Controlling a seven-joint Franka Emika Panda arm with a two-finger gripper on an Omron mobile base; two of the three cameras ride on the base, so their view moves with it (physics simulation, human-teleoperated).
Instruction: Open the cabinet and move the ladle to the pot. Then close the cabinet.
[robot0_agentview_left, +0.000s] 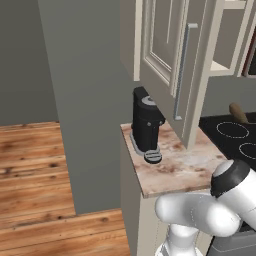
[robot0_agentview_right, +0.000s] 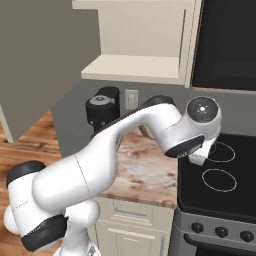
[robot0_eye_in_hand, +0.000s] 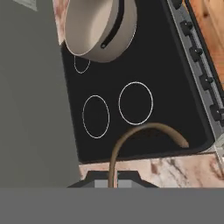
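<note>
Lengthwise, ladle (robot0_eye_in_hand: 140, 133) toward pot (robot0_eye_in_hand: 98, 28).

White arm (robot0_agentview_right: 125, 145) bent over marble counter (robot0_agentview_right: 142, 172), open cabinet (robot0_agentview_right: 135, 67) above, black stove (robot0_agentview_right: 220, 185) alongside.

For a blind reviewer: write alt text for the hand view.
Seen from above, the tool holds a curved brown ladle over a black stovetop with white burner rings. A beige pot sits at the stovetop's far end, and marbled counter shows near the tool.
</note>
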